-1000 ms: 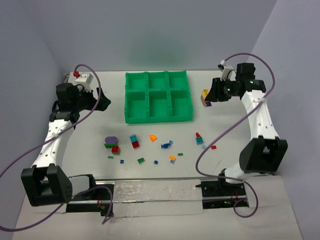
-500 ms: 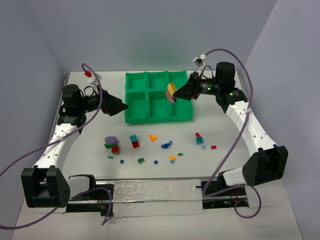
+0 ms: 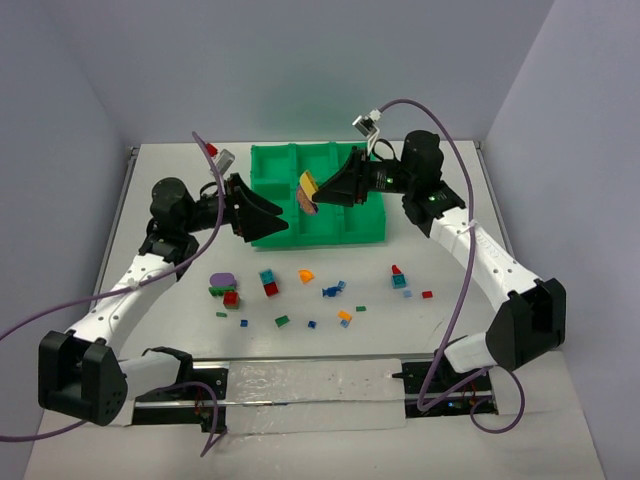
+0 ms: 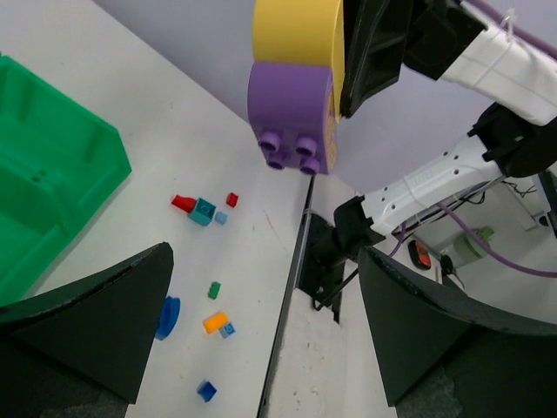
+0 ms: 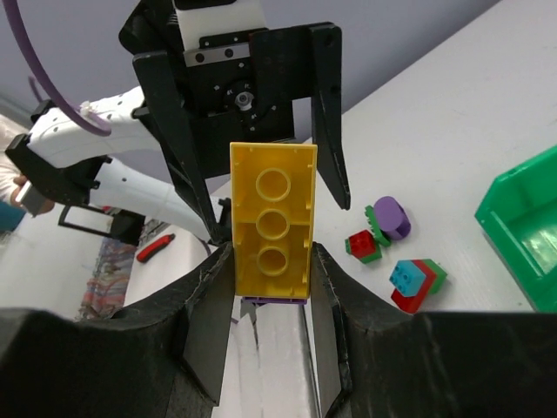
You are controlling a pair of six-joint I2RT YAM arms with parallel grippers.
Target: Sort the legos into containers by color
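Above the tray (image 3: 320,240), over its left and middle compartments as the top view shows them, the right hand (image 3: 314,192) holds a yellow brick (image 3: 308,182) clear of everything, clamped by its two long sides. A purple brick (image 4: 291,100) is stuck to the yellow one, studs pointing downward in the left wrist view. The left hand (image 3: 272,218) hangs at the tray's left front corner, its fingers (image 4: 96,313) spread wide, empty, facing the joined pair.

The step in hand appears to be separating the two colours before either is placed. It would go best if the left hand closes on the purple brick alone, square on its flat sides and clear of the yellow one. The right hand should keep its clamp firm, and the pull should run straight along the studs, not as a twist. A skewed grip could flick either brick out beyond the tray.

The other legos (image 3: 305,273) lie scattered on the bench (image 3: 300,298) in front of the tray, well apart from it; all six compartments that show look unfilled.

The bench is matte white, with a shiny strip at its near edge, farthest from the tray. Plain pale lavender walls stand behind and to either side of the tray.
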